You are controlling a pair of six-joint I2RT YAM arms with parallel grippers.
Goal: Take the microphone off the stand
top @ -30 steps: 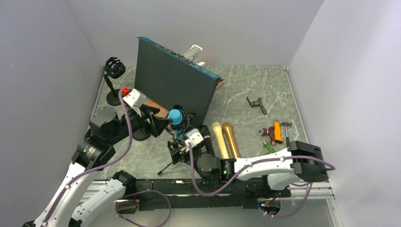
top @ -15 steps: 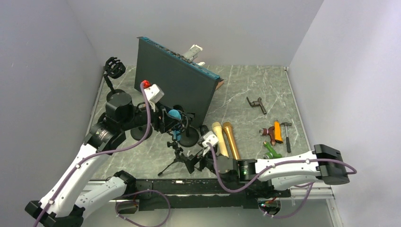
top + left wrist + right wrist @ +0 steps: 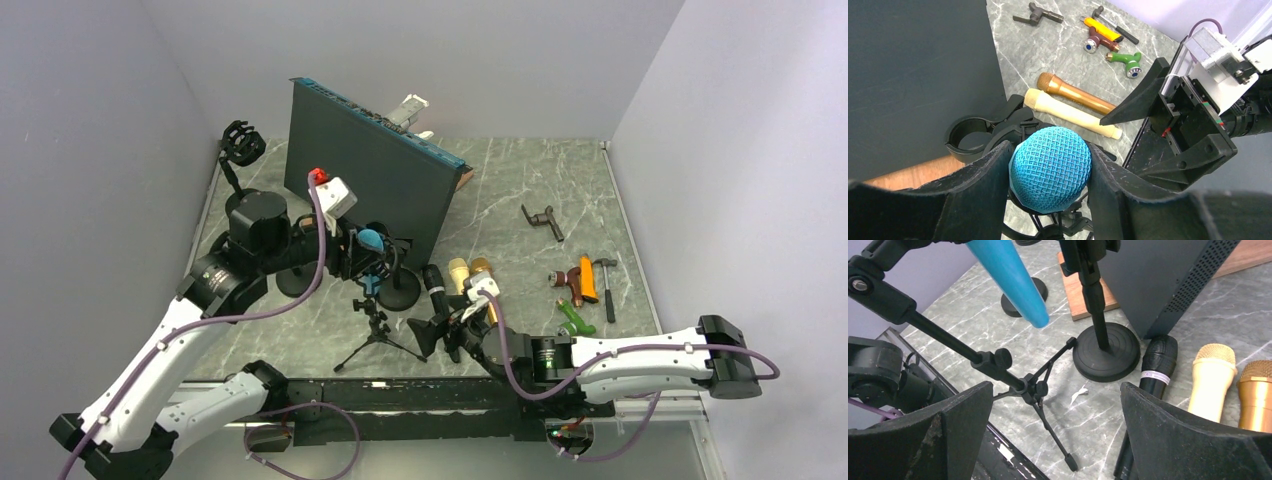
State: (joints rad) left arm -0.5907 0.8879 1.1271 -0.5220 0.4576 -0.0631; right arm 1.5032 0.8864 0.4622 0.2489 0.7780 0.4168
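tabletop [image 3: 520, 180] carried a big dark panel [image 3: 365, 180] leaning at the back left, and the tripod stand [image 3: 375, 330] stood just in front of it, near a round-base stand [image 3: 1105, 352]

left gripper [image 3: 362, 252] was on the blue microphone [image 3: 1050, 167]: fingers [image 3: 993, 185] pressed against both sides of the mesh head, grasping it (contact showed in the wrist view, how firm I can't tell)

right gripper [image 3: 1055, 390] hung low beside the tripod legs, fingers spread wide, holding nothing

mic sat head up at the top of the stand, blue handle angled down toward the tabletop; the clip was mostly hidden, so I couldn't confirm how deep it was seated

my read on the step: grip on the head was made, extraction not begun. Next move called for a pull along the handle axis, up and out of the clip, not sideways. The tripod looked light and could lift or tip with the mic, and the right gripper was lined up with the black mic, not the pole or a leg

spare mics lay just right of the stand: black mic [image 3: 435, 290], cream mic [image 3: 1068, 112], gold mic [image 3: 1075, 95]. Small hand tools [image 3: 580, 285] lay well apart at the right, no concern
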